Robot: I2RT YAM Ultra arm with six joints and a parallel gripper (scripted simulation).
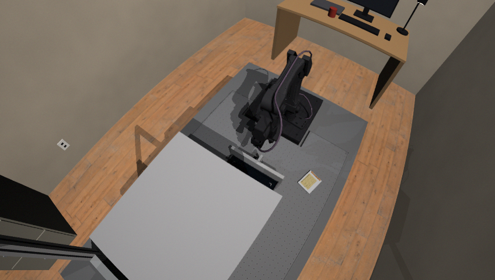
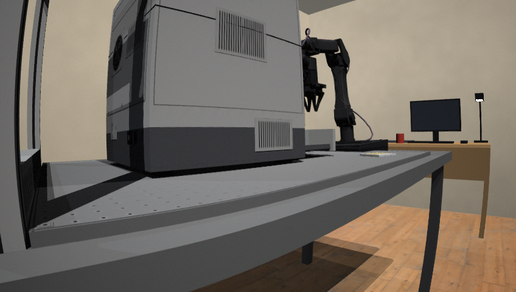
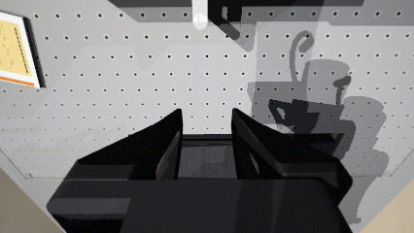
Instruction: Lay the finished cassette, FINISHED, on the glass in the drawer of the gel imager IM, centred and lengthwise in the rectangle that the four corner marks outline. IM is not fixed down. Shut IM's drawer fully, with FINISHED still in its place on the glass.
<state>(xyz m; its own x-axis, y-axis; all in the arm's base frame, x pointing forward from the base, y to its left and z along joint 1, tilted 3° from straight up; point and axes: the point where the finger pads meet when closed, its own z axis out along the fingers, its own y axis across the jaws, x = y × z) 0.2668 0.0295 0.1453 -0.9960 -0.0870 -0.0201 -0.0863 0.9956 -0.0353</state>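
Observation:
The finished cassette [image 1: 309, 181] is a small white card with a yellow face and an orange end. It lies flat on the table to the right of the imager's drawer, and shows in the side view [image 2: 377, 154] and at the left edge of the wrist view [image 3: 15, 49]. The imager [image 1: 187, 214] is a big grey box [image 2: 206, 83]. Its drawer [image 1: 255, 166] [image 3: 199, 12] stands partly out, with dark glass inside and a small white handle on the front. My gripper [image 1: 256, 143] [image 2: 313, 106] hangs well above the table by the drawer front. Its fingers stand narrowly apart with nothing between them.
The arm's base plate [image 1: 300, 118] sits behind the drawer. A wooden desk [image 1: 340, 31] with a monitor, keyboard, red cup and lamp stands beyond the table. A dark cabinet [image 1: 31, 214] is at the near left.

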